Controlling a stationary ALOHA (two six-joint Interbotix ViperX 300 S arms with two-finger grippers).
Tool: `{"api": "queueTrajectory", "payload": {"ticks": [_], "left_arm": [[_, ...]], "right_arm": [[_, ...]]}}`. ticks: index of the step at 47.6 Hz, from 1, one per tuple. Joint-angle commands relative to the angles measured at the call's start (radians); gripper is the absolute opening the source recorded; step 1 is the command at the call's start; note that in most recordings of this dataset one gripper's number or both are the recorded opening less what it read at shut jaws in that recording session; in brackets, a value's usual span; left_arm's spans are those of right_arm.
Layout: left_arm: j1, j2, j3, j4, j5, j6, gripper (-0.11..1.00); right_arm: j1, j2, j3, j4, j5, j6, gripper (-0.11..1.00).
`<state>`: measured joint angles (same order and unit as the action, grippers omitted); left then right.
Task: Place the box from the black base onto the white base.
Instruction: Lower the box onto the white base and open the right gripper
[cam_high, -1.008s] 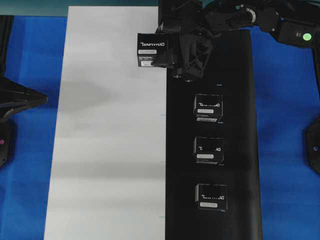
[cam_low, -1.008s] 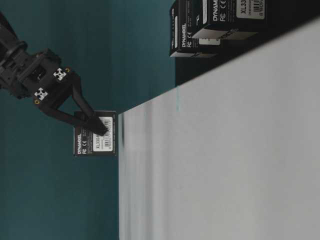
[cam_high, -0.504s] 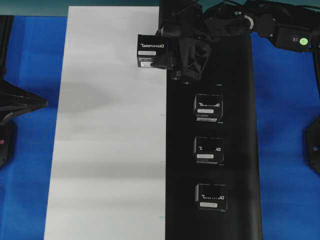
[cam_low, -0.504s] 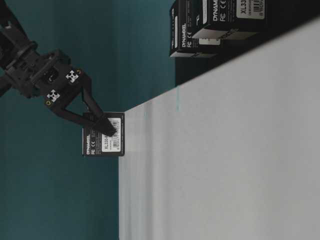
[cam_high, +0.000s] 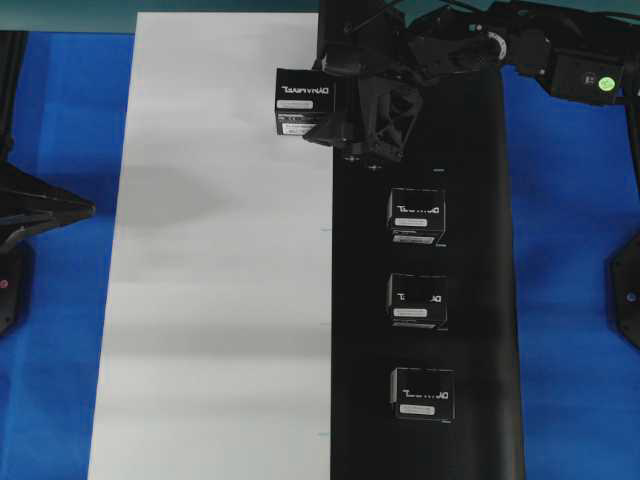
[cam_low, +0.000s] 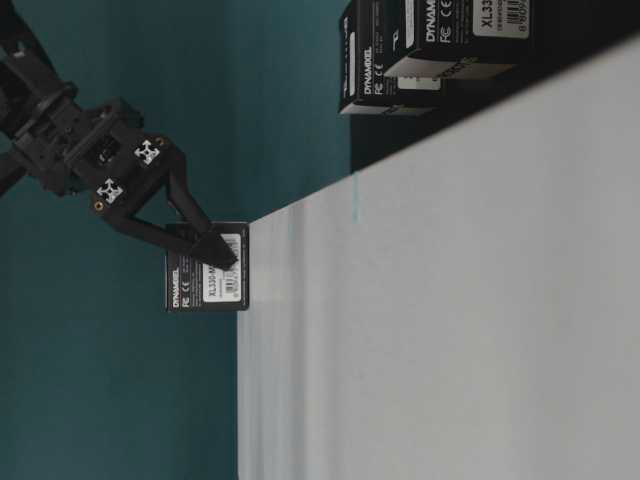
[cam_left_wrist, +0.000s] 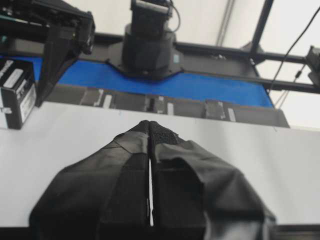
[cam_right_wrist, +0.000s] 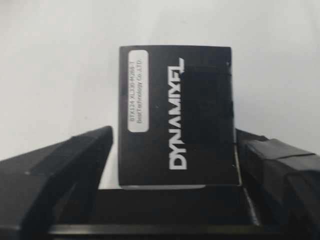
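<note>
The box (cam_high: 304, 102) is seen resting on the white base (cam_high: 220, 300) near its far edge, between the fingers of the right end effector (cam_right_wrist: 170, 165); those fingers are spread wider than the box, a gap being visible at each side, so nothing is gripped; three more boxes (cam_high: 417, 217) are lined up on the black base (cam_high: 480, 300) beside that end effector; the left end effector (cam_left_wrist: 150, 150) is pressed closed and empty beside the white base.

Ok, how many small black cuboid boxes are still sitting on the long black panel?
3: far, middle and near, in a row. A fourth sits on the white panel.
</note>
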<state>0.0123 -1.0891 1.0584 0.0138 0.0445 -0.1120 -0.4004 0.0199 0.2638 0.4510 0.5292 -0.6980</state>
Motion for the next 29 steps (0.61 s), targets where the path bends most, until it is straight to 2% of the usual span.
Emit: {"api": "queueTrajectory", "payload": {"ticks": [1, 8, 29], "left_arm": [[0.002, 0.006, -0.025, 0.002, -0.003, -0.002, -0.03], [0.002, 0.003, -0.025, 0.002, -0.005, -0.002, -0.03], [0.002, 0.003, -0.023, 0.002, -0.005, -0.002, -0.03]], "right_arm": [[0.011, 0.005, -0.005, 0.003, -0.008, -0.002, 0.94], [0.011, 0.005, -0.005, 0.003, -0.008, -0.002, 0.99], [-0.011, -0.005, -0.005, 0.002, -0.028, -0.005, 0.99]]}}
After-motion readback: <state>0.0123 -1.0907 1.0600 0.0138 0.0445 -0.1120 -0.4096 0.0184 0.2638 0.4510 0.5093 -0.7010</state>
